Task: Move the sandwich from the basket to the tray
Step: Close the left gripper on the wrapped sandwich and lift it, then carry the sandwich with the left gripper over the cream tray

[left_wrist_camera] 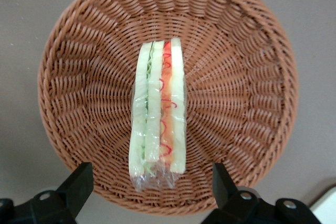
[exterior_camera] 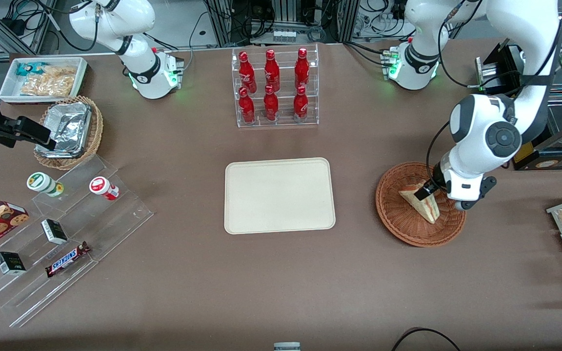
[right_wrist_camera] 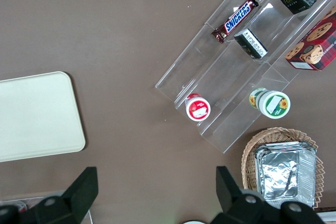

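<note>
the sandwich (left_wrist_camera: 158, 109) sits wrapped in the middle of the reddish wicker basket (exterior_camera: 404, 225), cut edge facing up. the gripper (left_wrist_camera: 152, 187) hangs right above it with its fingers (left_wrist_camera: 79, 181) spread wide, not touching it. the cream tray (exterior_camera: 279, 195) lies bare on the bench (exterior_camera: 281, 287), near the basket toward the parked arm's end.

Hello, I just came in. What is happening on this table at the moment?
The left arm's gripper hangs open just above the sandwich, which lies wrapped in clear film in the round reddish-brown basket. It has not gripped the sandwich yet. The cream tray beside the basket, toward the parked arm's end of the table, has nothing on it, so the move to the tray is not yet done.
</note>
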Tool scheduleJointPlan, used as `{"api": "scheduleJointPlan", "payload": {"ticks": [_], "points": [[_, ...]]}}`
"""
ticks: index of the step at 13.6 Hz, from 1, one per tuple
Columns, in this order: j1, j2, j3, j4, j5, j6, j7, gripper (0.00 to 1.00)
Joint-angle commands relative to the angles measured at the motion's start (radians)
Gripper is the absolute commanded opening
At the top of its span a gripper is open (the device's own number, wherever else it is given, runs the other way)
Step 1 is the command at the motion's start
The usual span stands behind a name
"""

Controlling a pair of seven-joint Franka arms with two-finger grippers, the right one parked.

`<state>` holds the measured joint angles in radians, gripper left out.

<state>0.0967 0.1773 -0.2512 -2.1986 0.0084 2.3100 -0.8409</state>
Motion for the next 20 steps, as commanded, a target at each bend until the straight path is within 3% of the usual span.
{"api": "scheduleJointPlan", "payload": {"ticks": [1,4,5,8,9,11,15,17,20], "points": [[0.009,0.046,-0.005,-0.013,0.002,0.074,-0.032,1.00],[0.009,0.086,-0.005,-0.015,0.002,0.114,-0.032,0.97],[0.009,0.102,-0.005,-0.016,0.002,0.133,-0.033,0.88],[0.011,0.131,-0.005,-0.009,0.002,0.146,-0.024,0.13],[0.012,0.126,-0.003,0.003,0.002,0.138,-0.020,0.07],[0.009,0.107,-0.002,0.045,0.004,0.071,-0.020,0.06],[-0.017,0.076,-0.011,0.280,0.025,-0.281,-0.024,0.06],[-0.098,0.079,-0.014,0.409,0.028,-0.410,-0.032,0.06],[-0.245,0.102,-0.016,0.496,0.025,-0.423,-0.108,0.06]]}}
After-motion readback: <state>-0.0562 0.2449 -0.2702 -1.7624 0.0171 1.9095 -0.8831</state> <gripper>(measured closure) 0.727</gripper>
